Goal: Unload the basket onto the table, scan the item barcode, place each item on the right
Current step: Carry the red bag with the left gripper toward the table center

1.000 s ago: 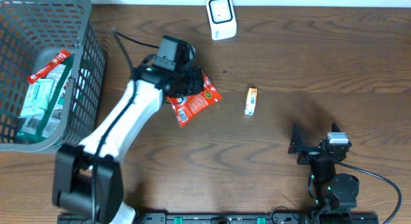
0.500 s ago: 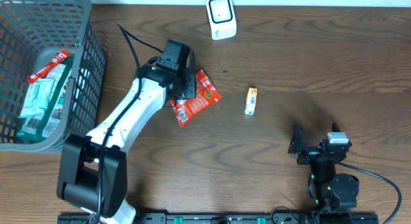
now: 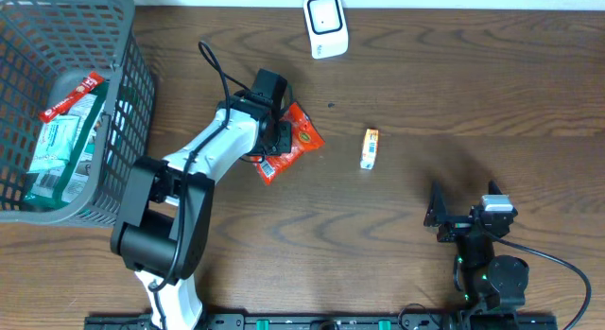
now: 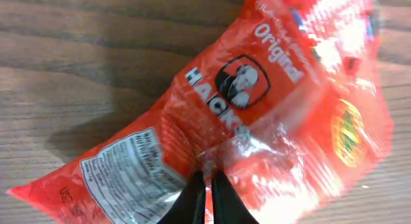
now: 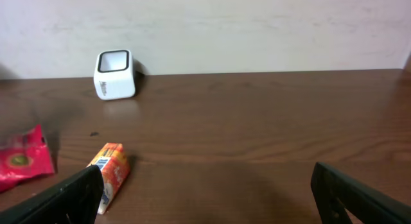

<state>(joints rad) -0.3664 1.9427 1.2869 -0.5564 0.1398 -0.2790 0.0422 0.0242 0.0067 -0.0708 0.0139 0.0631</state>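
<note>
Item: red snack pouch (image 4: 257, 115), left-centre of the wooden table (image 3: 473, 84), between basket (image 3: 142, 94) and small orange box (image 3: 370, 148); thin glossy film, judged light, limp, slippery, best pinched at a loose fold clear of the white label (image 4: 128, 166). Left gripper (image 4: 205, 185) shut, empty, coming down onto its film; right gripper (image 5: 209, 192) spread wide, empty. Surface bare and flat, open room towards the white scanner (image 3: 324, 25)
</note>
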